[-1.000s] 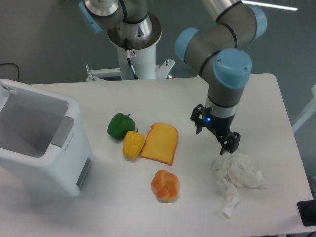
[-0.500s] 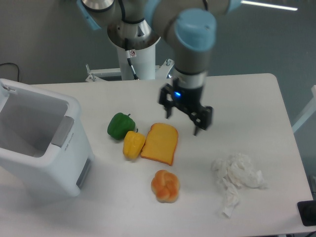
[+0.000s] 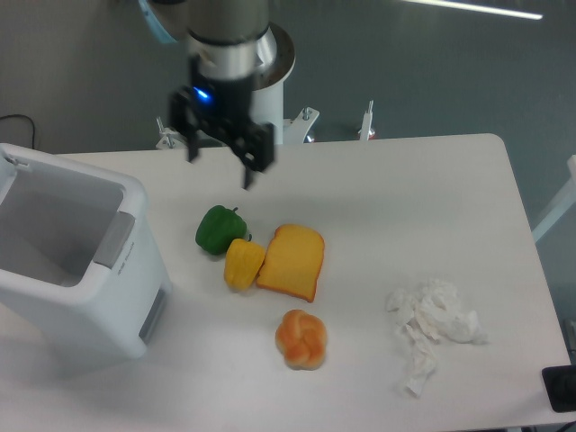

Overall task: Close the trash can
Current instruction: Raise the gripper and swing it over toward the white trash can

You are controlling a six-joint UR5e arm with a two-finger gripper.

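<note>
White tabletop [image 3: 405,189] fills most of the view, with a grey-blue wall behind it and the arm's white mounting post at the far edge. At the left edge of the table stands the large white boxy plastic trash can [image 3: 76,261], its top open so the pale inner walls show; a grey strip sits at its right rim and a grey panel lies on its right side. The black two-finger gripper [image 3: 218,171] hangs over the far left part of the table, above and beyond the toy foods and well apart from the bin, its fingers spread wide and holding nothing, a blue light glowing on its body. Near the table's middle a green toy pepper [image 3: 219,229] touches a yellow toy pepper [image 3: 243,264], which lies just beside an orange-yellow slice of toy bread [image 3: 292,261]. An orange toy bun [image 3: 301,338] sits nearer the front, and a crumpled white paper tissue [image 3: 430,322] lies to the right.
</note>
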